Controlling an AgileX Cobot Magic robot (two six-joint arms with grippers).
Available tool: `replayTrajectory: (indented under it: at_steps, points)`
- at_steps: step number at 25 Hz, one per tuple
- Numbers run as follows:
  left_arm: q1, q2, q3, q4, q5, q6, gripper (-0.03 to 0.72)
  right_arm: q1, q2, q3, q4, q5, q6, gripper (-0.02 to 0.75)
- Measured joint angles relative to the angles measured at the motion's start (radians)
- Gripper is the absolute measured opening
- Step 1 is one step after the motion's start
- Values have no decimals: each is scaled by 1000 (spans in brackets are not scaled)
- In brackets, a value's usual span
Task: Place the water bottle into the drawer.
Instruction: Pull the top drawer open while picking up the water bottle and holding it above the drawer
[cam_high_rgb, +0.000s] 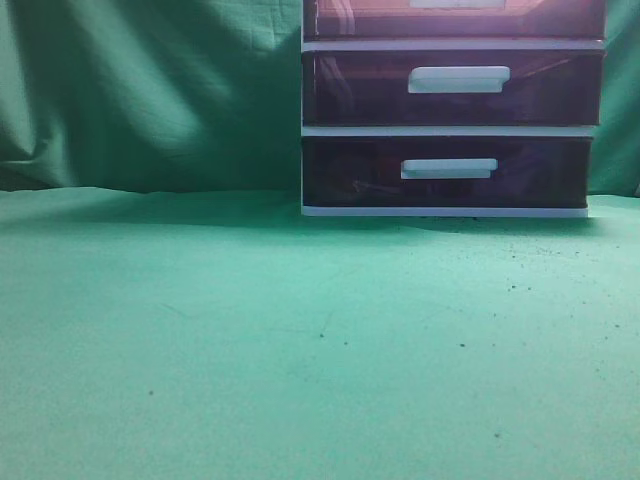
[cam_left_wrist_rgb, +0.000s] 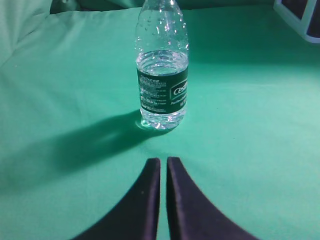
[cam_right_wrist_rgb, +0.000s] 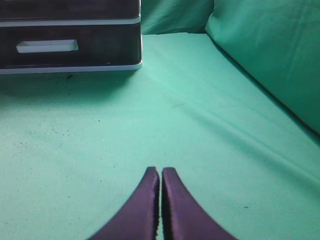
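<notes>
Clenched and empty, the left pincer (cam_left_wrist_rgb: 163, 162) faces the clear plastic water bottle with a dark green label (cam_left_wrist_rgb: 162, 70), upright on the green-clothed bench (cam_left_wrist_rgb: 250, 150) at twelve o'clock, apart. Right pincer (cam_right_wrist_rgb: 160, 172), likewise clenched, sees only lower drawers; the left looks nearer.

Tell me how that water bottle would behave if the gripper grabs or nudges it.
The water bottle stands upright, tall and narrow, so a high nudge would likely tip it. Its clear plastic wall looks thin, probably squeezable. Lying down, its round body would probably roll.
</notes>
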Motion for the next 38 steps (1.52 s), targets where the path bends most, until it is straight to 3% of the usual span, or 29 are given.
replayTrajectory:
  at_steps: [24,32,38]
  points:
    - [0,0,0,-7,0,0,0,0,0,0,0,0,0,0]
    - [0,0,1,-324,-189,0,0,0,0,0,0,0,0,0]
    - [0,0,1,-357,-294,0,0,0,0,0,0,0,0,0]
